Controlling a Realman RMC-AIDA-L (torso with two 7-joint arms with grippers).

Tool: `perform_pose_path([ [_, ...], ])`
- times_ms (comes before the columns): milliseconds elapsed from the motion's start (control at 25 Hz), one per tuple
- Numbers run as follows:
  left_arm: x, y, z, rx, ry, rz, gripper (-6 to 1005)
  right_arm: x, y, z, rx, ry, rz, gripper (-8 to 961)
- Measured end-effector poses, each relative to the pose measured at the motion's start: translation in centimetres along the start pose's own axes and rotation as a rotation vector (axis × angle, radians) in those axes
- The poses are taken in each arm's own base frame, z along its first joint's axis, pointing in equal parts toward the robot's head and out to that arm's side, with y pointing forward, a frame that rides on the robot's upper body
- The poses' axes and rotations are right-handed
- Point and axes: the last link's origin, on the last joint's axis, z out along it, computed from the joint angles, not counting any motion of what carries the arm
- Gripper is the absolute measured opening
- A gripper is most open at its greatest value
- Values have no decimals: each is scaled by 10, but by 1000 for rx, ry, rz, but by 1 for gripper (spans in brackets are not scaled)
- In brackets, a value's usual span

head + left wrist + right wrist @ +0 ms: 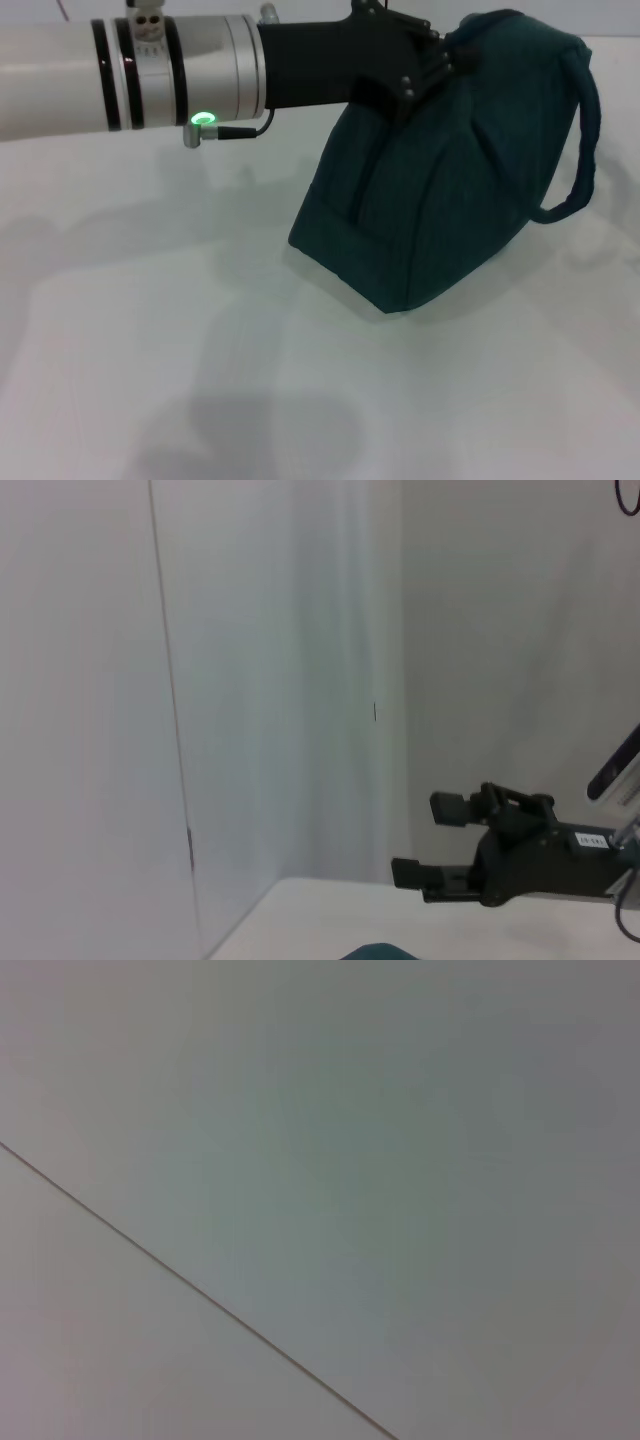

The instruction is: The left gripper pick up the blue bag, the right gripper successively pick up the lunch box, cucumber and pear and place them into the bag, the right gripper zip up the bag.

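Bag: soft blue fabric bag (450, 170), wedge-shaped, tilted, lower edge touching the white desk (200, 380).
Left gripper (425, 60): black, at the bag's top; fingers closed on it.
Right gripper (425, 840): fingers apart, holding nothing.

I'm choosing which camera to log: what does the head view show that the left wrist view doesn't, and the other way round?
Only the head view: the left arm reaching across to the top of the blue bag, the left claw at that top, and the bag's strap. Only the left wrist view: the right claw, open and empty, in front of a wall. Both: the bag, just a sliver at the wrist view's edge, and the white table.
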Motion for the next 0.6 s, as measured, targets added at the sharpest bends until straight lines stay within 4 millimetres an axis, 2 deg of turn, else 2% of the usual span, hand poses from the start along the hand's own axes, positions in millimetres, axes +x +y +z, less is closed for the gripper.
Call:
perform_pose_path([
  [80,-5,-2,0,10,-5,7,70,0,0,0,1,-3,0,845],
  [360,-49,-10,-6,83,28,20,79,-1,0,2,-1,-10,-1,846],
  [600,-56,-18,-22,208,160,-52,194,-4,1,4,-8,-8,-10,845],
])
